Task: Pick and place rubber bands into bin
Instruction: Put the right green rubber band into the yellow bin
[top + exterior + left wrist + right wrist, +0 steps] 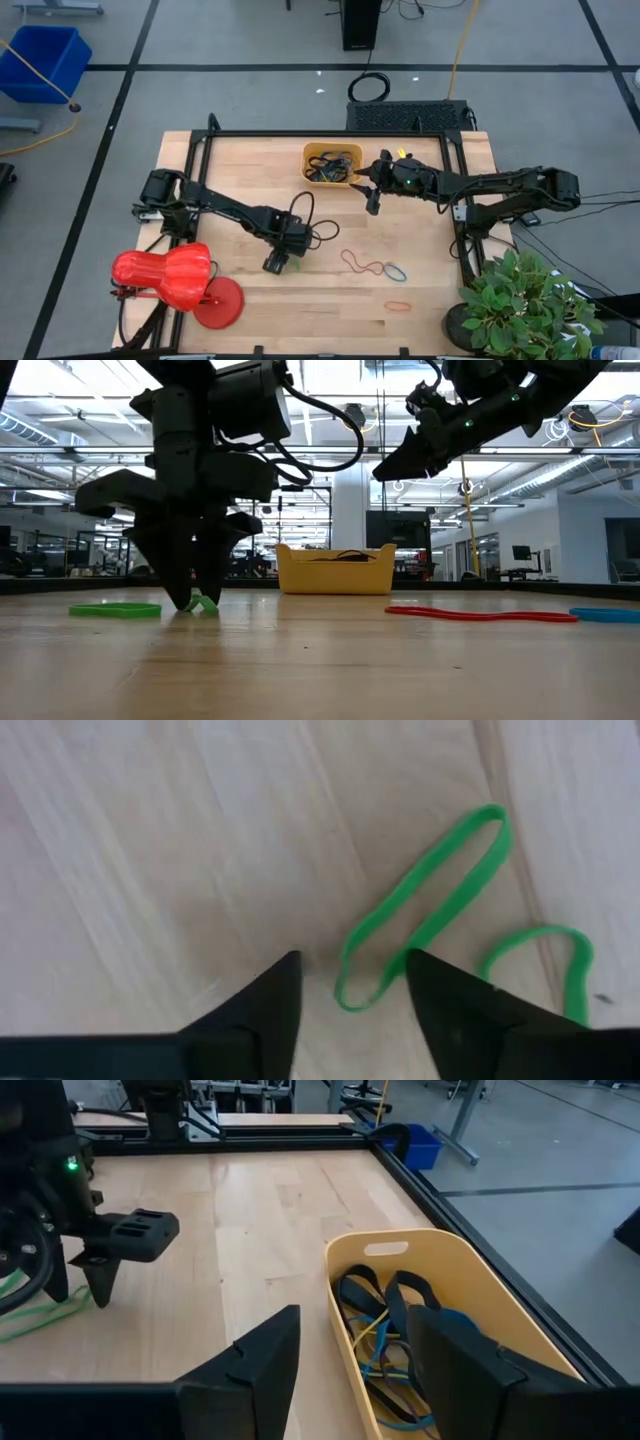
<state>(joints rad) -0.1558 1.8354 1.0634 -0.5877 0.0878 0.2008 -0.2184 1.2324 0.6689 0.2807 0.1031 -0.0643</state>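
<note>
Green rubber band (425, 910) lies flat on the desk between my left jaws (350, 1005), which stand parted around its near end, tips on the wood toward the desk's front left. Thin and floppy, it should weigh nothing and may slip or stretch, so I judge pinching that near end best. My right jaws (345, 1370) hang open and empty beside the bin (480, 1295) by the rear edge, bands already heaped inside. A second green band (545, 965) is partly cut off; how many the heap holds I cannot tell.
</note>
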